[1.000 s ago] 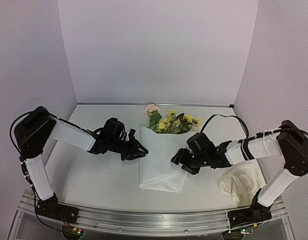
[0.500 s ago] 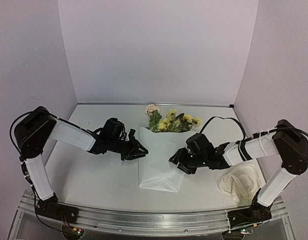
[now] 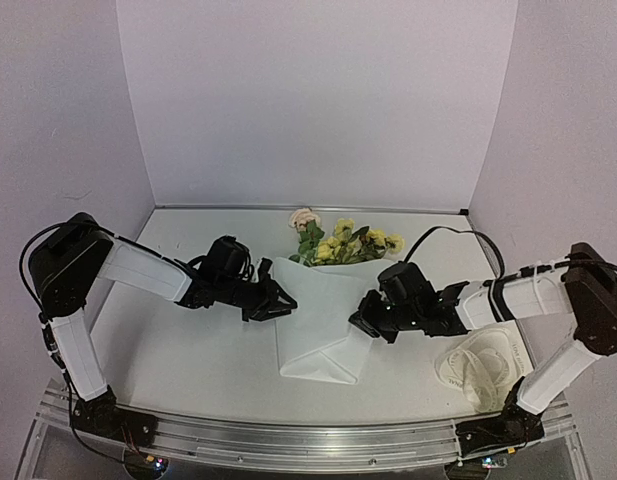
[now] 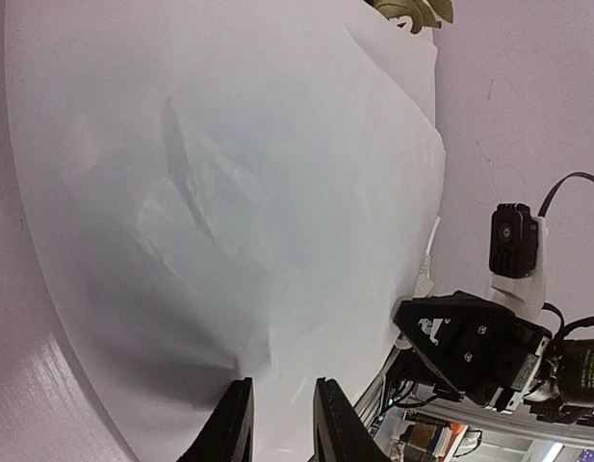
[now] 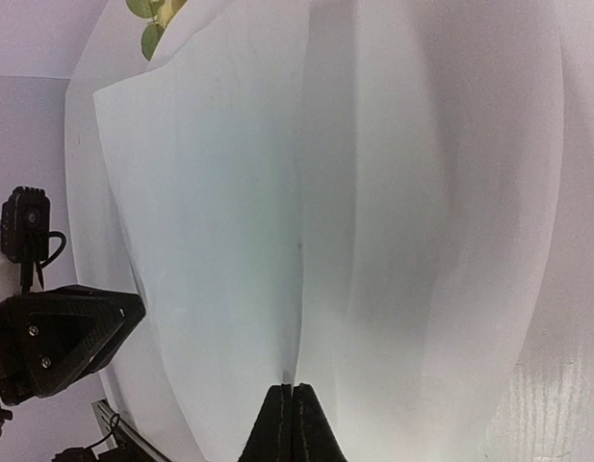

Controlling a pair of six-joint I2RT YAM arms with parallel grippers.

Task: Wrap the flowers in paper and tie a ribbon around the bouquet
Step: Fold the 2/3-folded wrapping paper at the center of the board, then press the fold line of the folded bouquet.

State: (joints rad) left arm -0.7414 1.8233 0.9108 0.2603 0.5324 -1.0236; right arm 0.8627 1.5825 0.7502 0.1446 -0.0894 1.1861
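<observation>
Your right gripper (image 5: 292, 393) is clamped on the paper (image 3: 313, 325), lower centre; your left gripper (image 4: 282, 387) stands slightly parted. Tug hard and the sheet tears.

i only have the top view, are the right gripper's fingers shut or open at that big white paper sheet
Observer: Shut. In the right wrist view the right gripper has its tips pressed together, just where a long crease in the large thin white paper sheet ends.
Operator: and the left one
Observer: The left gripper shows a narrow gap between its tips, with paper in the gap. I cannot confirm a grip.
Operator: paper smooth there
Observer: No. The left wrist view shows a crumpled dent in the sheet.
</observation>
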